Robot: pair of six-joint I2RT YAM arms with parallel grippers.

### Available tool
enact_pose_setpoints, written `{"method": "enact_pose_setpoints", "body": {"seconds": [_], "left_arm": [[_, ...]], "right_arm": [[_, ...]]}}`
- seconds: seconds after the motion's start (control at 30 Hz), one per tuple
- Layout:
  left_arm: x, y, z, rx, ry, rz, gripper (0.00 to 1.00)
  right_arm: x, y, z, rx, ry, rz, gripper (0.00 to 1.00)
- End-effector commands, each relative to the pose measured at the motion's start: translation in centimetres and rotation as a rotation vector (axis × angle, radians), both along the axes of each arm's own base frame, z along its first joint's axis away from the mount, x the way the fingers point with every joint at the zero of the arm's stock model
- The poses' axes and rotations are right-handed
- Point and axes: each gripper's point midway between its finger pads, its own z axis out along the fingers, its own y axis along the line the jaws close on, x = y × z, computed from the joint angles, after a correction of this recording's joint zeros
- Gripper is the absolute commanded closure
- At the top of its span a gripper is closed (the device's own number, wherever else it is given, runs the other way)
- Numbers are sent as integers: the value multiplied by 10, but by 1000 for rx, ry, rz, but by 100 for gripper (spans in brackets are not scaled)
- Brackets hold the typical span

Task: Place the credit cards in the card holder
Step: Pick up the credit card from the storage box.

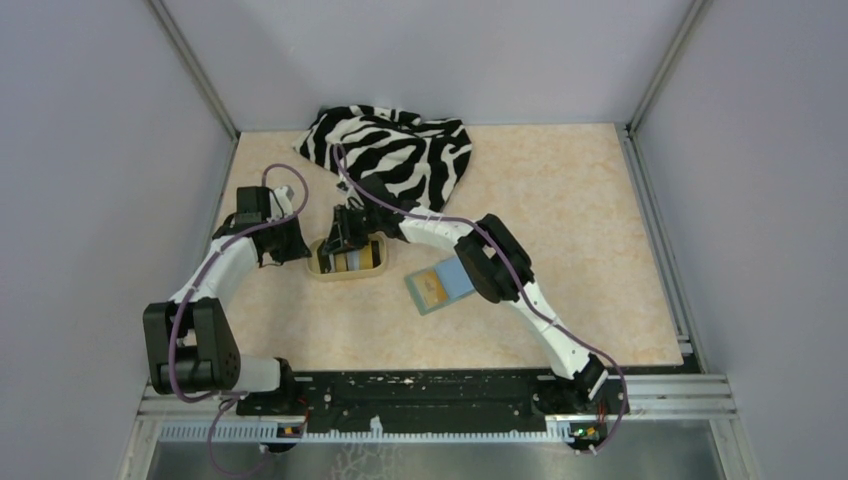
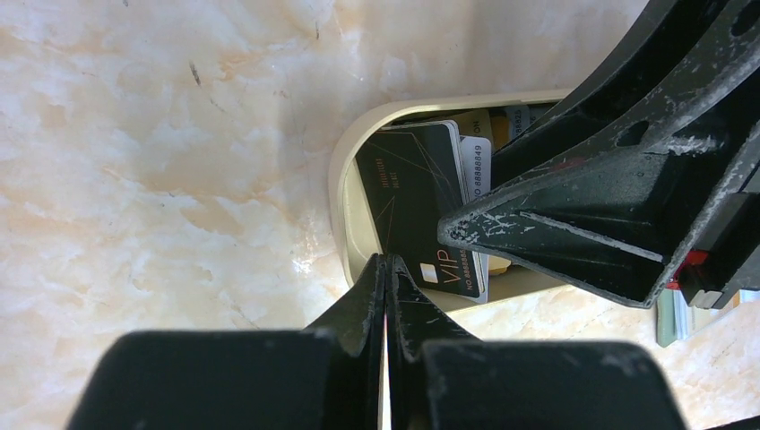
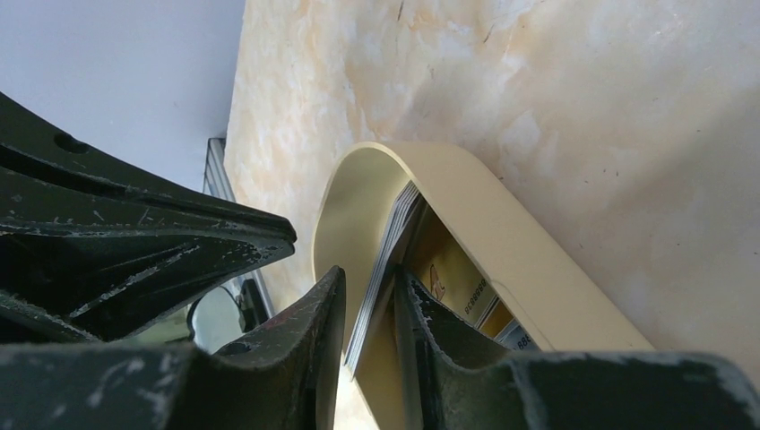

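One tan dish [image 1: 322, 268] of credit cards [image 2: 417, 193] on a marbled beige table [image 1: 580, 200], grey walls [image 1: 90, 150]; left gripper [image 2: 385, 262] clenched empty, right gripper [image 3: 369, 278] astride cards, hold unclear

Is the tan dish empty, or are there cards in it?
Not empty. A black card and a white card lie inside the dish; the right pincer straddles a stack there.
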Motion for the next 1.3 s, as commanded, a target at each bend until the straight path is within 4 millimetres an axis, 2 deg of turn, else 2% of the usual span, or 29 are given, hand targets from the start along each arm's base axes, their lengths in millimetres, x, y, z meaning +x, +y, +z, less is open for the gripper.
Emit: {"method": "enact_pose_setpoints", "body": {"seconds": [0.0, 0.57, 0.87, 1.17, 1.27], "left_arm": [[0, 3, 8, 10, -25, 2, 98], [-1, 4, 5, 14, -17, 0, 99], [-1, 4, 3, 15, -11, -2, 99], [-1, 4, 5, 16, -15, -3, 100], [-1, 4, 6, 18, -19, -1, 100]], "right_arm": [[9, 0, 42, 75, -46, -1, 75], [21, -18, 44, 85, -11, -33, 79], [24, -19, 49, 108, -19, -38, 82], [27, -23, 52, 98, -40, -57, 95], [30, -25, 59, 103, -65, -58, 98]]}}
